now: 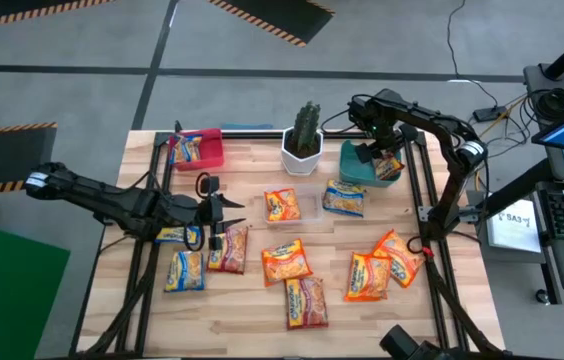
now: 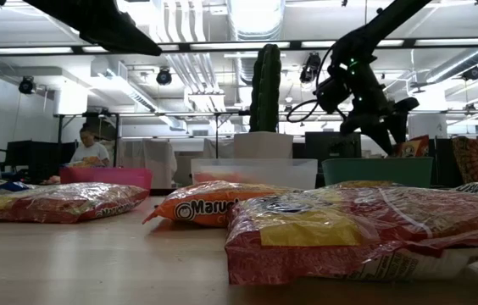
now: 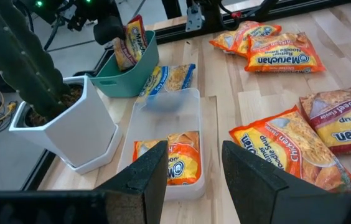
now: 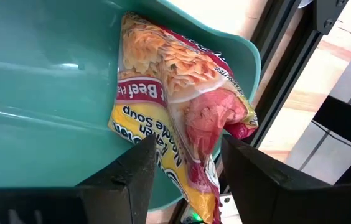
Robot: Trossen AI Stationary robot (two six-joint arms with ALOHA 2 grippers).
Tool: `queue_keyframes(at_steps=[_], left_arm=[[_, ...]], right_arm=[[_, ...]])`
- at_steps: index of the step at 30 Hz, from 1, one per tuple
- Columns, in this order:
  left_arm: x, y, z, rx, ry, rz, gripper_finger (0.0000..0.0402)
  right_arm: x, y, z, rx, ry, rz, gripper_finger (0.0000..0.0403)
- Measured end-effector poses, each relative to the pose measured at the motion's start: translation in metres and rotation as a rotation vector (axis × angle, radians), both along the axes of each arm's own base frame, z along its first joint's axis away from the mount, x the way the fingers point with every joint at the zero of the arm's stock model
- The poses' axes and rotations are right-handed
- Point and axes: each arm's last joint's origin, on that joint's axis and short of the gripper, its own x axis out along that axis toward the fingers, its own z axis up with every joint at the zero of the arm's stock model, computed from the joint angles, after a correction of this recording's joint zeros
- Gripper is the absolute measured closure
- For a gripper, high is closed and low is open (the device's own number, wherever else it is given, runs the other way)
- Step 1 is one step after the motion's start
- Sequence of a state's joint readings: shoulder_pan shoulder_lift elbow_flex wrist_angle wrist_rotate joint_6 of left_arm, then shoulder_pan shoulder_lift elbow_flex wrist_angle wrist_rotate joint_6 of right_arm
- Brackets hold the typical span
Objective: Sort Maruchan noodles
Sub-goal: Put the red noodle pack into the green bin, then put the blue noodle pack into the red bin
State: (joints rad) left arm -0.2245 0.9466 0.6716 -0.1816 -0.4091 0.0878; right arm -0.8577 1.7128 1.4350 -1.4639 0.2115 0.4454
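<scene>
My right gripper (image 4: 188, 155) hangs over the teal bin (image 1: 362, 168) at the table's far right, pointing steeply down, its fingers apart. A red-and-yellow beef noodle packet (image 4: 175, 93) stands on end in the bin's corner, leaning on the wall, with its crumpled upper end between those fingers. My left gripper (image 3: 191, 165) is open and holds nothing, raised over the table left of centre, facing a clear tray (image 1: 309, 208) with an orange packet (image 3: 175, 158) in it. Several more packets lie flat on the table. My right gripper has one finger (image 4: 139, 163) on either side of the packet's crumpled upper end (image 4: 210, 127), coming from above. Whether the fingers touch the packet I cannot tell. The packet rests in the bin, tilted against its wall.
A cactus in a white pot (image 1: 304, 145) stands at the far middle, between the teal bin and a red bin (image 1: 202, 150) with one packet. A blue-and-yellow packet (image 1: 344, 198) lies beside the tray. Loose packets (image 1: 286, 262) cover the table's near half.
</scene>
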Motion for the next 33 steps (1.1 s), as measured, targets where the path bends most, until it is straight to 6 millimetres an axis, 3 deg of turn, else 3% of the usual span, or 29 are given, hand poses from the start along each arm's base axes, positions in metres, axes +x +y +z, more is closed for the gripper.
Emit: queue_keyframes(at_steps=[8,14,18,24,28,33], left_arm=[[-0.001,0.0,-0.001,0.005,0.013,-0.001,0.0267],[0.0,0.0,0.002,0.042,0.013,-0.019,0.0267],[0.001,0.0,0.009,0.063,-0.001,-0.03,0.0267],[0.002,-0.001,0.014,0.094,-0.03,-0.045,0.0267],[0.003,-0.001,0.015,0.111,-0.04,-0.052,0.0267],[0.003,-0.001,0.017,0.129,-0.053,-0.06,0.0267]], right_arm=[[0.001,0.002,0.026,-0.038,-0.028,-0.02,0.0232],[0.003,0.026,0.066,-0.119,-0.151,-0.02,0.0232],[0.005,0.059,0.096,-0.212,-0.26,0.006,0.0232],[0.014,0.127,0.125,-0.331,-0.521,0.136,0.0232],[0.024,0.174,0.128,-0.352,-0.702,0.254,0.0232],[0.04,0.231,0.108,-0.312,-0.848,0.436,0.0232]])
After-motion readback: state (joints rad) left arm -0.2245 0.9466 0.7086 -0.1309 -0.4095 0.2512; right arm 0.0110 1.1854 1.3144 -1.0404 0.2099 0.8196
